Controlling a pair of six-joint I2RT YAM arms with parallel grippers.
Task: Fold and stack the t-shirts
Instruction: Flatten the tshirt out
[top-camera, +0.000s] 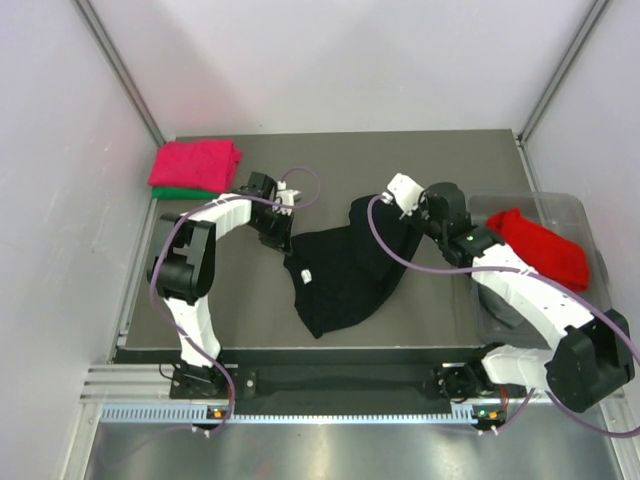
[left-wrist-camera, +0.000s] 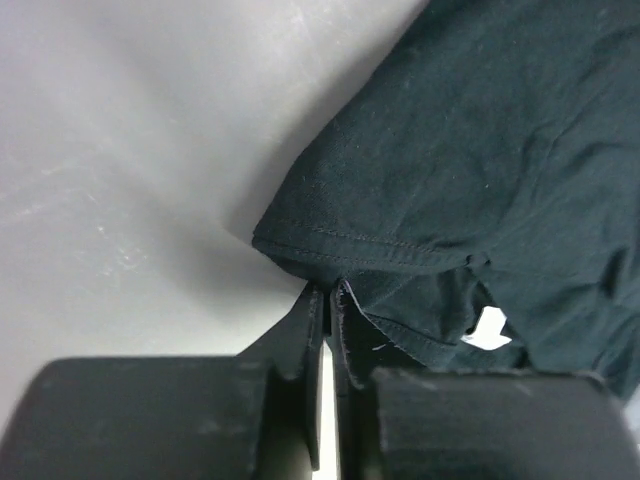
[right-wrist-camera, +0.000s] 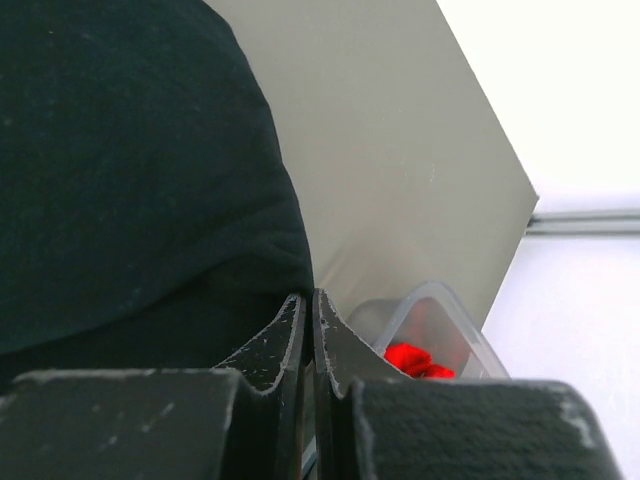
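The black t-shirt (top-camera: 345, 275) lies crumpled in the middle of the table (top-camera: 450, 150), its white tag (top-camera: 305, 276) facing up near its left edge. The left tool (left-wrist-camera: 328, 292) has its jaws almost together, pinching the shirt's stitched hem. The right tool (right-wrist-camera: 309, 298) is closed on the shirt's far right corner, which is raised off the table. A folded pink-red t-shirt (top-camera: 196, 162) rests on a green t-shirt (top-camera: 185, 192) at the far left corner. A red t-shirt (top-camera: 540, 245) lies in the clear bin (top-camera: 575, 212) at the right.

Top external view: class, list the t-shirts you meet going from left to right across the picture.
Folded pink-red t-shirt → black t-shirt → red t-shirt
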